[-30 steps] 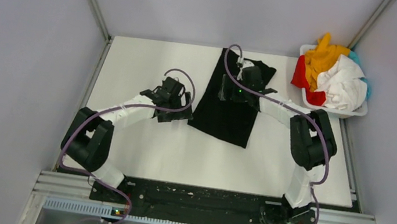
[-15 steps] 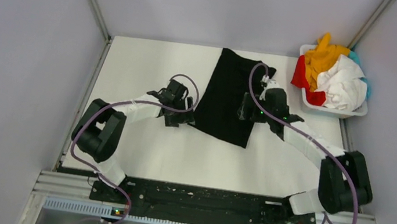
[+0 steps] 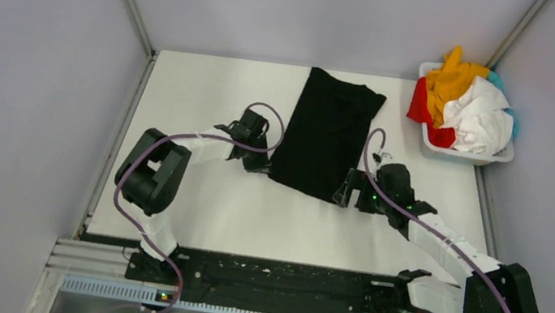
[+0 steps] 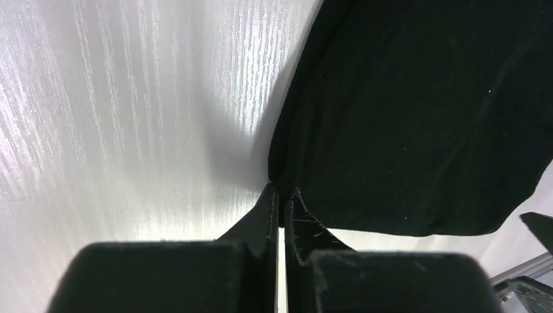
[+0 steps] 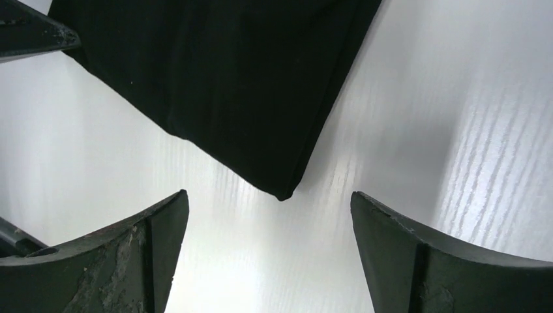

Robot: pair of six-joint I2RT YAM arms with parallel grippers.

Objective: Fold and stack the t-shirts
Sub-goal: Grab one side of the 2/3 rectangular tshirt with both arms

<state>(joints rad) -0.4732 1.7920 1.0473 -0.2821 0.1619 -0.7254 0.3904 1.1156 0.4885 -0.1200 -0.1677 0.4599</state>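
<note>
**Black shirt folded long, left tool on its edge**

The black t-shirt (image 3: 328,131) lies flat on the white table (image 3: 194,202) as a long, narrow folded strip. It runs from the far edge of the table toward the arms and sits a little right of the middle.

The left tool (image 4: 282,194) is low at the shirt's left edge near its near end. Its fingers are pressed almost together, with the rim of the cloth pinched between their tips.

The right tool (image 5: 269,195) hovers over the shirt's near right corner. Its fingers are spread wide and hold nothing, and the corner shows between them against bare table.

At the far right corner stands the white plastic basket (image 3: 507,156), heaped with crumpled shirts. The orange-yellow one (image 3: 451,78) is on top at the back, and the red one (image 3: 421,105) hangs over the left rim. The white one (image 3: 480,118) fills the front, and a bit of the teal one (image 3: 500,80) shows behind it.
</note>
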